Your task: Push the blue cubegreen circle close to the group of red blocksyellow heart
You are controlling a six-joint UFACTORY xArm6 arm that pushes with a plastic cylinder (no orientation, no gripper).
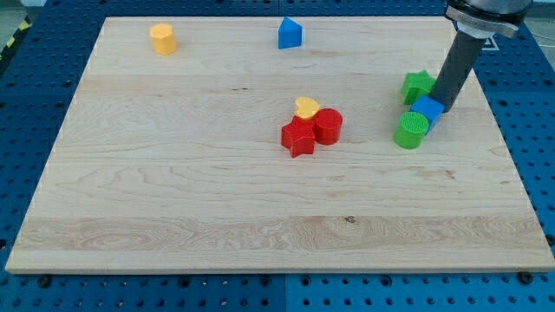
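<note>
With my tip (442,107) set down at the view's right of the table (173,191), touching or just behind the upper right side of the blue cube (426,110), which touches the green circle (412,130) below it, well apart from the red star (298,136), red cylinder (329,126) and yellow heart (305,107) at mid-table. No gripper here to spread or pinch, only a bare rod. Likely light, stiff, slippery blocks, apt to spin or split apart; best pushed square from the right side, toward the view's left
</note>
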